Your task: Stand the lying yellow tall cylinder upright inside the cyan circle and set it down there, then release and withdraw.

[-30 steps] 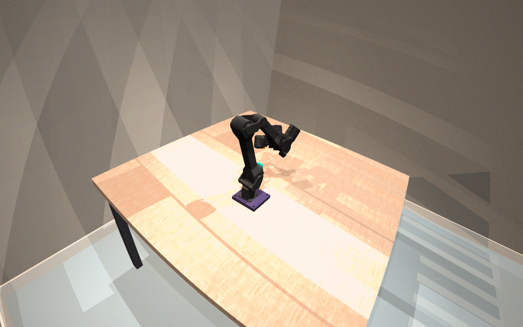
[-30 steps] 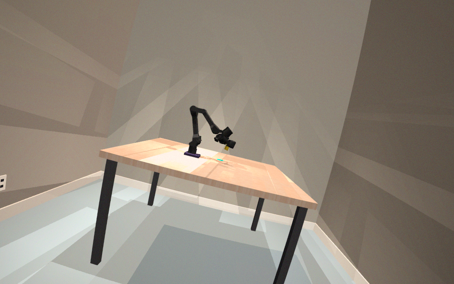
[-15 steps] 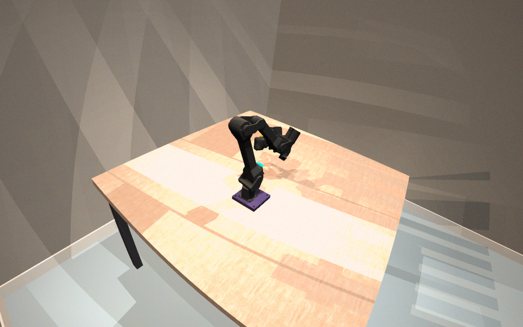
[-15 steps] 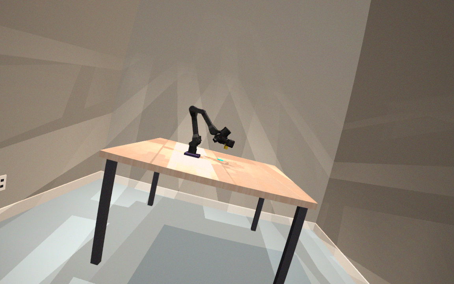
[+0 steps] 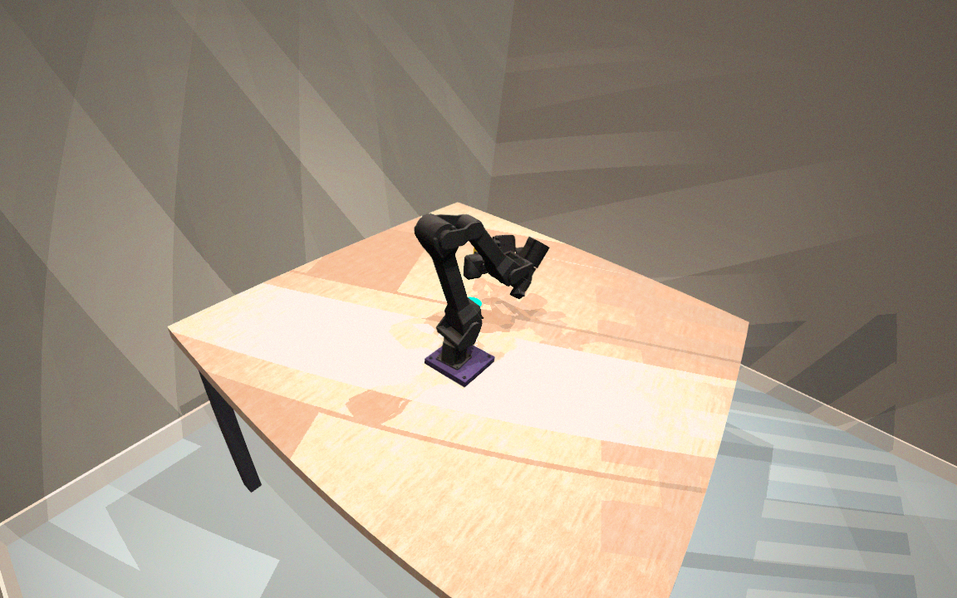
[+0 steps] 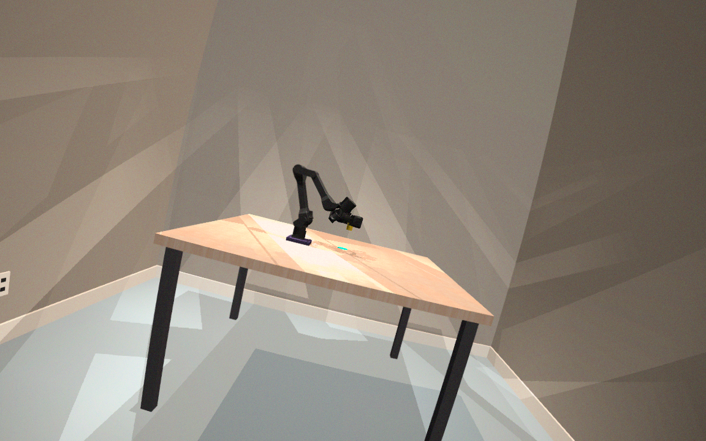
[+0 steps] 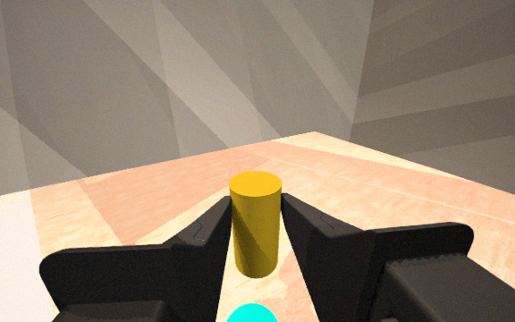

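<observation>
The yellow cylinder (image 6: pixel 349 227) (image 7: pixel 256 233) is held above the table, close to upright, its flat top showing in the wrist view. In the top view it is almost wholly hidden by the gripper. My gripper (image 6: pixel 352 222) (image 7: pixel 256 200) is shut on the upper part of the cylinder, one finger on each side. The cyan circle (image 5: pixel 474 302) (image 6: pixel 342 248) (image 7: pixel 252 314) lies flat on the table. In the wrist view it is below the cylinder's lower end and cut by the bottom edge. In the top view the arm partly hides it.
The arm stands on a purple base plate (image 5: pixel 477 364) (image 6: pixel 298 240) on the wooden table (image 5: pixel 512 491) (image 6: pixel 268 263). The circle is close to the base. Bands of light and shadow cross the table top. The table's far corner shows in the wrist view.
</observation>
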Robot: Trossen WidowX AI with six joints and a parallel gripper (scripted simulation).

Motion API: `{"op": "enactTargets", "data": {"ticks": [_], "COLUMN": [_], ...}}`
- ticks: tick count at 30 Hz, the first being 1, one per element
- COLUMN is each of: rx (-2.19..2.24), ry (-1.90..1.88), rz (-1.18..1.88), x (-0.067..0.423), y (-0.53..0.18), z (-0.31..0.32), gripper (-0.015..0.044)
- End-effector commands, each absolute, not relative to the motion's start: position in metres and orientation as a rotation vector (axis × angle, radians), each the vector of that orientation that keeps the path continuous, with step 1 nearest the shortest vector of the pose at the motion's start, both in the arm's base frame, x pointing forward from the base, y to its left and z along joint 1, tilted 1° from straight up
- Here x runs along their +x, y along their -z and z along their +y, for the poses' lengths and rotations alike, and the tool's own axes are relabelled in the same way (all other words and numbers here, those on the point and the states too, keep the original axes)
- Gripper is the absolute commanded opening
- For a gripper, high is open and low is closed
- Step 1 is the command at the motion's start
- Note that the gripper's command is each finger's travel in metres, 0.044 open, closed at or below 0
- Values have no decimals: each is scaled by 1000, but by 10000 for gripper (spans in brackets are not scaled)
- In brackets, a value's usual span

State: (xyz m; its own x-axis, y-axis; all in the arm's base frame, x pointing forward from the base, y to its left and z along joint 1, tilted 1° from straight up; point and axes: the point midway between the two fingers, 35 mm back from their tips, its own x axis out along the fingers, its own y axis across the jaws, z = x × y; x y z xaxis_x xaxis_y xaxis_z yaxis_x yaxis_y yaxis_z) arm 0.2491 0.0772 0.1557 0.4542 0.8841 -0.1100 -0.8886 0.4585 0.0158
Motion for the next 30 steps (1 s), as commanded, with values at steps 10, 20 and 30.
{"op": "enactTargets", "data": {"ticks": [10, 20, 30], "rx": [-48, -48, -48], "ry": [-1115, -1115, -1115], "rz": [63, 63, 63], "x": [239, 239, 243], "y": [-155, -155, -141], "z": [76, 76, 75], "gripper": [105, 105, 105]}}
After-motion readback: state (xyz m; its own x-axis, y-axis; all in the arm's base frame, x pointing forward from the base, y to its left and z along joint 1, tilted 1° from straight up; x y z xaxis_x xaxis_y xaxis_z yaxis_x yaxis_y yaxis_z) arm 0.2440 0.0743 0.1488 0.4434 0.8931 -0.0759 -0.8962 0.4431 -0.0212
